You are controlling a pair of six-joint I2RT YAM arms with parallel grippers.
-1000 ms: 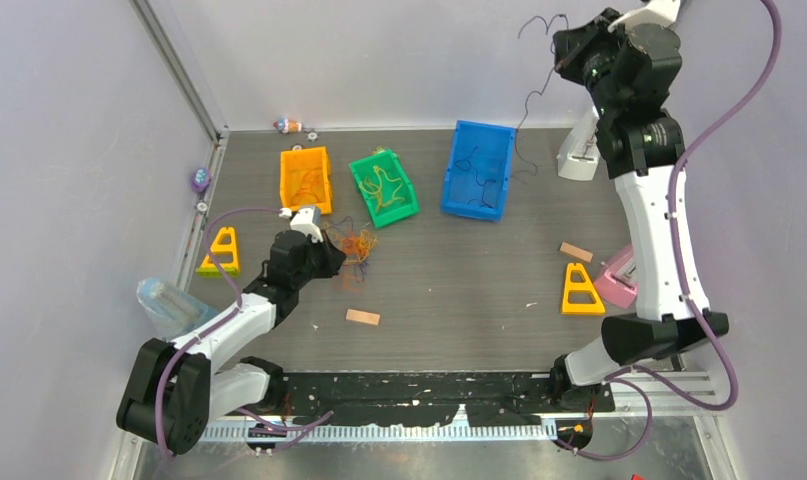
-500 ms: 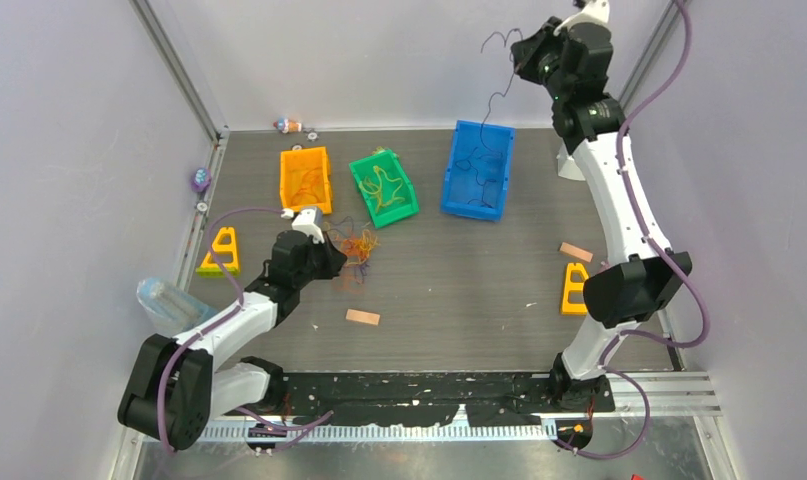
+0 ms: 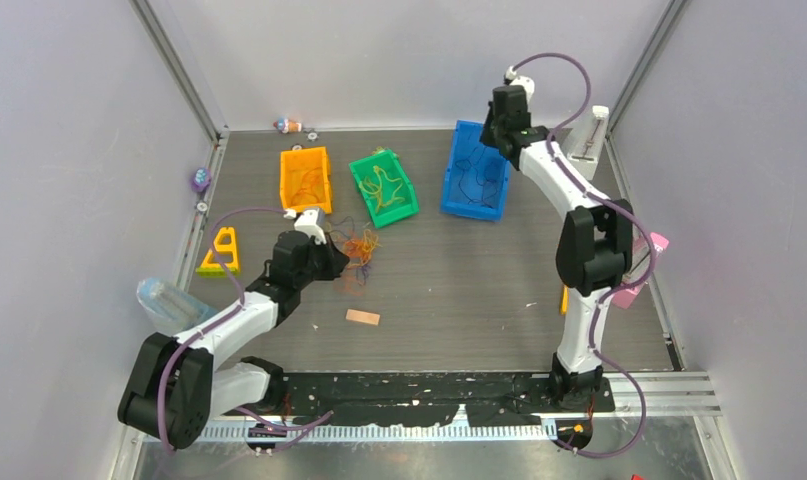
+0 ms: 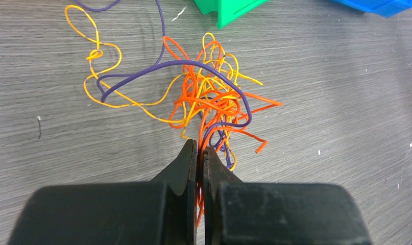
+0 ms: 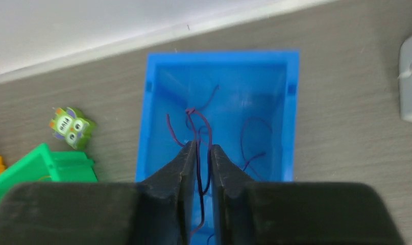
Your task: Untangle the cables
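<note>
A tangle of yellow, orange-red and purple cables [image 4: 214, 97] lies on the grey table, left of centre [image 3: 357, 245]. My left gripper [image 4: 200, 148] is shut on an orange-red strand at the tangle's near edge, low over the table [image 3: 337, 258]. My right gripper [image 3: 491, 140] hovers over the far end of the blue bin [image 3: 459, 195]. Its jaws stand almost together with a dark purple cable [image 5: 199, 173] running between them and down into the bin [image 5: 145, 127]. More purple strands lie on the bin floor.
An orange bin [image 3: 305, 180] and a green bin [image 3: 383, 187] with cables stand left of the blue one. A yellow triangle [image 3: 219, 253], wooden block [image 3: 362, 317], plastic bottle [image 3: 164, 303], pink object [image 3: 644, 270] and owl toy [image 5: 71, 126] sit around.
My right arm has swung down from high by the back wall to just over the blue bin, carrying the purple cable into it. The left arm has stayed put.
</note>
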